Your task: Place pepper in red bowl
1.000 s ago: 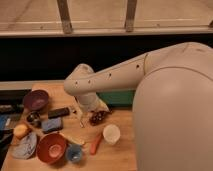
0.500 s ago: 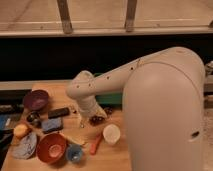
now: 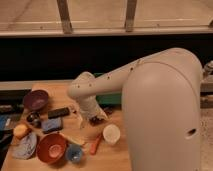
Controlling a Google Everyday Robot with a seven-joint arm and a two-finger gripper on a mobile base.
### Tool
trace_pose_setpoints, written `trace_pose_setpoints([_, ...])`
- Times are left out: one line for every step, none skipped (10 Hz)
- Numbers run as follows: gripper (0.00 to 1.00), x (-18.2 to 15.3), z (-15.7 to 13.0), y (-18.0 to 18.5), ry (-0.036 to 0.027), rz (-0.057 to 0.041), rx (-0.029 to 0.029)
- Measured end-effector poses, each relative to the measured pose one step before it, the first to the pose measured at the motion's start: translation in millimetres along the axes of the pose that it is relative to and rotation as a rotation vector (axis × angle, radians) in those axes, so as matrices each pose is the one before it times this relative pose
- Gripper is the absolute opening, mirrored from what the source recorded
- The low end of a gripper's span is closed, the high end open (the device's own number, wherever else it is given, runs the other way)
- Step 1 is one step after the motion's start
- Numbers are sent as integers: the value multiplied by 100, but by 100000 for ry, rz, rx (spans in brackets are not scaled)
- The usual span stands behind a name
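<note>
Hanging low, the pincer [image 3: 85, 120] is beside the dark cluster [image 3: 98, 119].

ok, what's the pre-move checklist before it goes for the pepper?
1. Pepper in view, nothing lying on it: ok.
2. Gripper lined up over the pepper: not ok, it hangs farther back, beside the dark red cluster.
3. Red bowl open side up: ok.
4. Straight path from pepper to bowl: not ok, the blue cup and a pale yellow piece sit between.
5. Gap between the white cup and the pepper: cannot tell.
</note>
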Motion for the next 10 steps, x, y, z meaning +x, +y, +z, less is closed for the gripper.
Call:
trace_pose_setpoints([80, 174, 368, -263, 977, 1216, -712])
trace_pose_setpoints([80, 65, 489, -147, 904, 709, -1098])
trace_pose_setpoints([80, -66, 810, -40, 1395, 200, -1762])
trace_pose_setpoints([80, -204, 963, 309, 1715, -415, -1583])
trace_pose_setpoints([80, -149, 527, 288, 1123, -465, -769])
trace_pose_setpoints([80, -133, 500, 280, 1153, -424, -573])
trace_pose_setpoints([80, -26, 664, 80, 2437, 231, -407])
trace_pose_setpoints([80, 114, 501, -192, 2179, 828, -176])
trace_pose_setpoints([80, 310, 521, -332, 1979, 1051, -251])
trace_pose_setpoints([80, 451, 494, -629, 1715, 1578, -458])
